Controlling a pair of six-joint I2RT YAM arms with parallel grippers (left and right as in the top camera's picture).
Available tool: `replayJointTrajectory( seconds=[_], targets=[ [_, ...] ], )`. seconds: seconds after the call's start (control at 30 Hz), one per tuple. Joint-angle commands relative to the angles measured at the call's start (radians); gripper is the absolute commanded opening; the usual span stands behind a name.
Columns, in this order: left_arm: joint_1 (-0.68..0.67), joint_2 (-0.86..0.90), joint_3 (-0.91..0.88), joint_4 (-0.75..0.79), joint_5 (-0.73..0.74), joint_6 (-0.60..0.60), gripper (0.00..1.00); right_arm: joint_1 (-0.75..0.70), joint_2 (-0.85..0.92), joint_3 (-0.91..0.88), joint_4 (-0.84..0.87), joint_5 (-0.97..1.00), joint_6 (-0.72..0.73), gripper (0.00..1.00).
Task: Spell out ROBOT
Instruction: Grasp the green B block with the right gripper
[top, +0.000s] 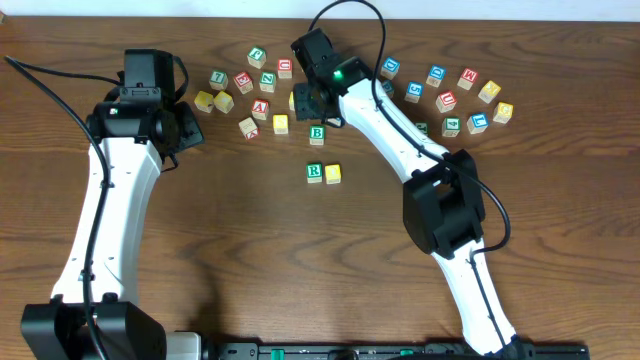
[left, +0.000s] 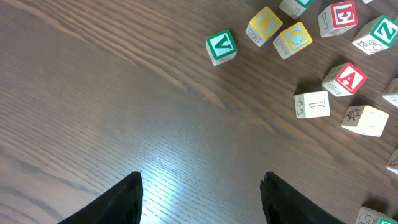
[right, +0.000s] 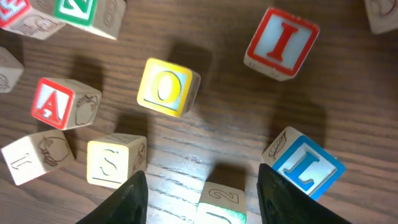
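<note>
Green R cube (top: 314, 172), yellow O cube (right: 168, 87)

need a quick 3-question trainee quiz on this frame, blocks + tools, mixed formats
1. True or false: the green R block has a yellow block right beside it.
2. Left wrist view: what lies between the fingers of the left tool? A) red A block B) bare table C) green V block
3. Right wrist view: which letter is on the yellow-faced block ahead of the right tool?
Key: 1 true; 2 B; 3 O.
</note>
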Motion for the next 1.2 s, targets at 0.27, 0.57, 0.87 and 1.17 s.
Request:
replayJointTrajectory(
  seconds=[0.27, 0.57, 0.87, 1.17],
  targets=[
    [0.004, 0.012, 0.017, -0.001, -0.017, 0.013, 0.60, 0.037, -0.005, -0.072, -0.004, 0.078, 0.034, 0.48],
    [0.004, 0.012, 0.017, -0.002, -0.017, 0.013, 0.60, 0.039, 0.018, -0.075, -0.024, 0.088, 0.039, 0.38],
    [0.004, 0.012, 0.017, -0.002, -0.017, 0.013, 0.60, 0.039, 0.019, -0.074, -0.055, 0.076, 0.039, 0.47],
    [0.004, 0.012, 0.017, -0.002, -0.017, 0.013, 0.60, 0.038, 0.019, -0.074, -0.079, 0.072, 0.070, 0.48]
  ],
)
